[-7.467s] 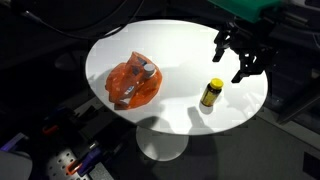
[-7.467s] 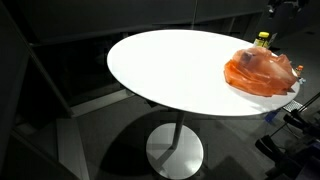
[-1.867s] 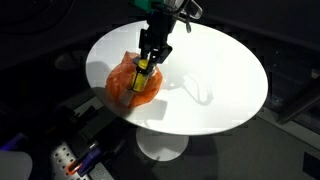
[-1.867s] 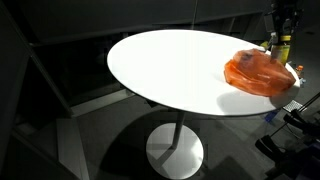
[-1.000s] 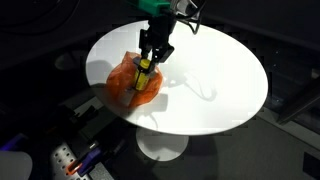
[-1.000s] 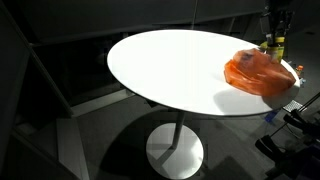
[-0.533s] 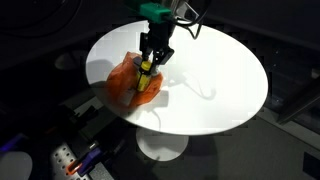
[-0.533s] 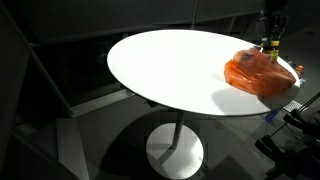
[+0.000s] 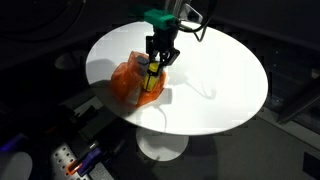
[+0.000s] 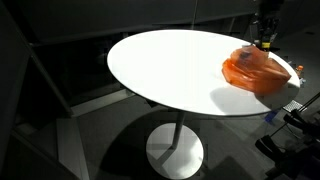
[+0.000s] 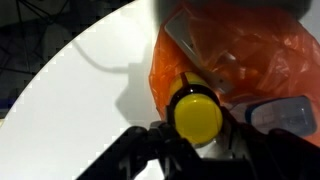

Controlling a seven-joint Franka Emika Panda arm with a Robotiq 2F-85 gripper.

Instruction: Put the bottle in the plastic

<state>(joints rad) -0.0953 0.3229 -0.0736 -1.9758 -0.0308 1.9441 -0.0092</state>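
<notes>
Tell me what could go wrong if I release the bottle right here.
1. In the wrist view the bottle sits at the rim of the bag, with bare table beside it. Released by the tool, it might drop outside and roll.
2. In an exterior view the bag lies near the table's edge, so a downward push could drag the limp plastic off.

Round white pedestal table (image 9: 225,75), dark room

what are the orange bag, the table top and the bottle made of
orange bag: thin plastic film, crinkled, glossy, seemingly translucent.
table top: smooth white matte surface, possibly laminate.
bottle: only its yellow cap shows clearly, smooth, likely hard plastic.
</notes>
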